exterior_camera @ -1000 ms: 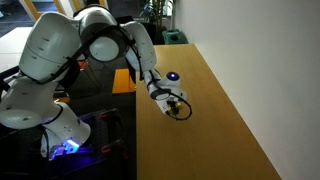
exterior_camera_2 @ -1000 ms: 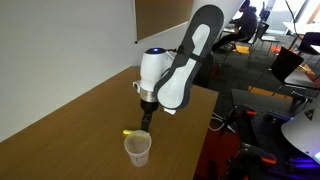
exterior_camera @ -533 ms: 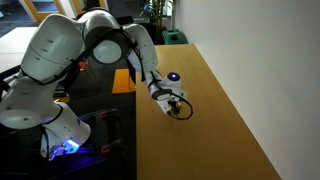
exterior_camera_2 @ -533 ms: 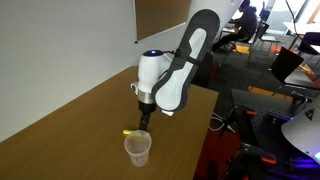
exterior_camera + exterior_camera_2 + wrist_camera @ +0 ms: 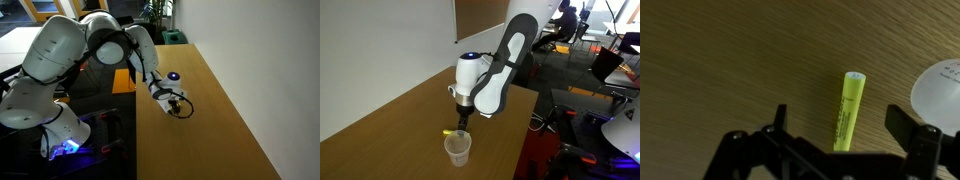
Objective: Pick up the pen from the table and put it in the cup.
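Note:
The yellow-green pen (image 5: pixel 848 110) lies flat on the light wooden table (image 5: pixel 720 60), between my open gripper's (image 5: pixel 842 122) two fingers, which stand apart on either side without touching it. In an exterior view the pen (image 5: pixel 450 132) shows as a small yellow sliver just beside the white cup (image 5: pixel 458 150). The gripper (image 5: pixel 462 122) hangs low over the pen, just behind the cup. The cup's rim (image 5: pixel 942 92) shows at the right edge of the wrist view. In an exterior view the gripper (image 5: pixel 177 106) is near the table's edge; pen and cup are hidden there.
The table's near edge (image 5: pixel 505 150) runs close to the cup, with a drop to the floor and equipment beyond. The robot's base and arm (image 5: pixel 60 70) stand beside the table. The tabletop stretches bare to the far side (image 5: pixel 220 110).
The gripper has shifted slightly toward the pen and a little lower; the pen and cup have not moved.

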